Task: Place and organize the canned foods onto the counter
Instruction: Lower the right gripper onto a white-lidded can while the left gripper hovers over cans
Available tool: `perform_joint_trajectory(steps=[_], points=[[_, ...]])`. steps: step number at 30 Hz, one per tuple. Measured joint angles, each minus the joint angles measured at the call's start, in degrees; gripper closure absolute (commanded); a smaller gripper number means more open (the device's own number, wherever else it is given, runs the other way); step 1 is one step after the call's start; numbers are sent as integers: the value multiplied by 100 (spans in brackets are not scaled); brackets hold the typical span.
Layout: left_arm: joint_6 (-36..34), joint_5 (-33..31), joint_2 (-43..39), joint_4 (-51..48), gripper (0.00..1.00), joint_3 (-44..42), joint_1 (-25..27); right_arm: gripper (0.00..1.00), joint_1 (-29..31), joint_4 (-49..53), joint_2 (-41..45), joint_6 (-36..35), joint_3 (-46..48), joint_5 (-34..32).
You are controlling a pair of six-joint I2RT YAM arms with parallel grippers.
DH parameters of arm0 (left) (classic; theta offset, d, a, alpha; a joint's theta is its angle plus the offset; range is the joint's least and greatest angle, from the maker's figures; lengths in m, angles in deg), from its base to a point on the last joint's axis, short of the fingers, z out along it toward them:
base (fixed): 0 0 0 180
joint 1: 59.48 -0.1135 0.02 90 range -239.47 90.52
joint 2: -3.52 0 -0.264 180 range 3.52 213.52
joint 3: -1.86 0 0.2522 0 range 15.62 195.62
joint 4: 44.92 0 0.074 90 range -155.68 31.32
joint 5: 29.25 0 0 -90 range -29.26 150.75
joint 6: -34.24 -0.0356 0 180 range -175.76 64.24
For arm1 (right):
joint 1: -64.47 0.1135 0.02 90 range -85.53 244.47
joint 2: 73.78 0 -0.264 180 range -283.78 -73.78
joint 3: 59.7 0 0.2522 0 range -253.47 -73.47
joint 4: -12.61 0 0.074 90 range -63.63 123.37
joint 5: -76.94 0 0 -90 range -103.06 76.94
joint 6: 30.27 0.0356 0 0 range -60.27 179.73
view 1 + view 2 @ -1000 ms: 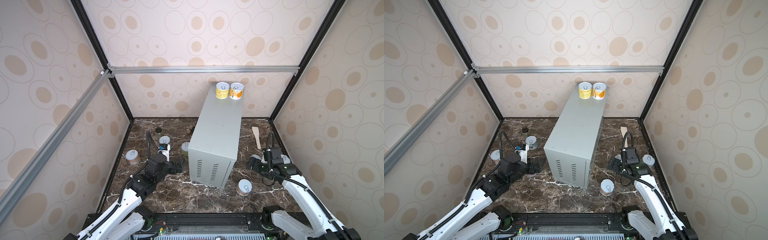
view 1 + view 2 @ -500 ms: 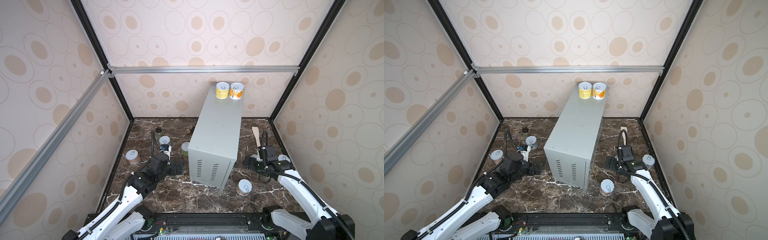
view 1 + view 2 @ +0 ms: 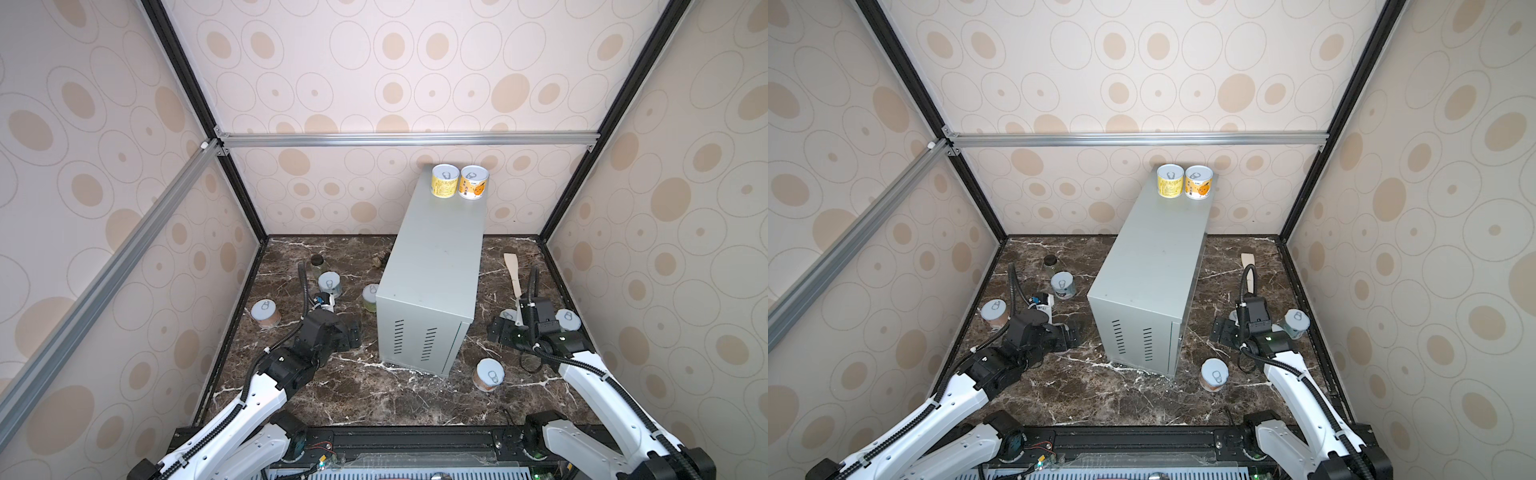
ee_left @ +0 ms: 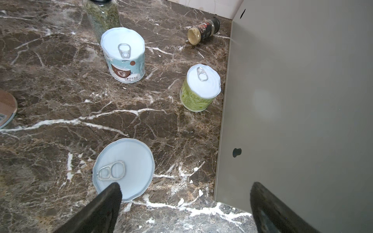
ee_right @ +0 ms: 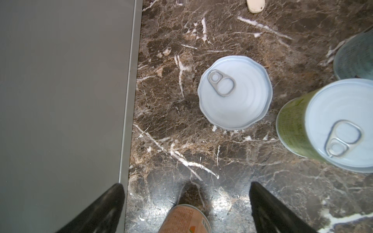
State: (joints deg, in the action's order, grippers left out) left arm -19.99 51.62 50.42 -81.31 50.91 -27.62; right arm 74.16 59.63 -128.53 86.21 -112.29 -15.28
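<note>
two tins are up on the counter [image 3: 436, 266], upright and touching side by side at its far end, upper middle in both top views: yellow tin [image 3: 445, 180] and orange tin [image 3: 473, 183]. other tins stand on the brown marble floor [image 3: 374, 395]. left of the counter: white-blue tin [image 3: 330, 284], green tin [image 3: 370, 296] just beside the counter's side, pink tin [image 3: 266, 313] out toward the floor's left edge. right of the counter: front tin [image 3: 489, 374] close to the near corner, lower right of centre; far-right tin [image 3: 568, 319] at the floor's right edge. left gripper [image 4: 185, 185] low beside the counter, jaws wide apart, nothing between them; in the left wrist view one finger [image 4: 109, 201] overlaps the lid of a silver-lidded tin [image 4: 123, 169]. right gripper [image 5: 186, 185] low on the counter's other side, jaws wide apart, empty; a plain-lidded tin [image 5: 235, 92] sits ahead of the gap.
</note>
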Motion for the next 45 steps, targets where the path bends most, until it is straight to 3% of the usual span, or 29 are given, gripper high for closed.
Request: perform_joint_trajectory(steps=[10, 21, 37, 45], points=[[74, -138, -107, -13, 1, -205, 0, 1, 0, -289, 247, 304, 459, -765], [90, -103, -20, 74, 1, -256, -28, 1, -2, -1263, -769, 407, 612, -1558], [96, -175, -142, 76, 1, -258, -37, 0, -160, -1816, -2870, 398, -459, -1556], [111, -199, -271, 79, 1, -291, -37, 14, -201, -1821, -3239, 417, -599, -1558]])
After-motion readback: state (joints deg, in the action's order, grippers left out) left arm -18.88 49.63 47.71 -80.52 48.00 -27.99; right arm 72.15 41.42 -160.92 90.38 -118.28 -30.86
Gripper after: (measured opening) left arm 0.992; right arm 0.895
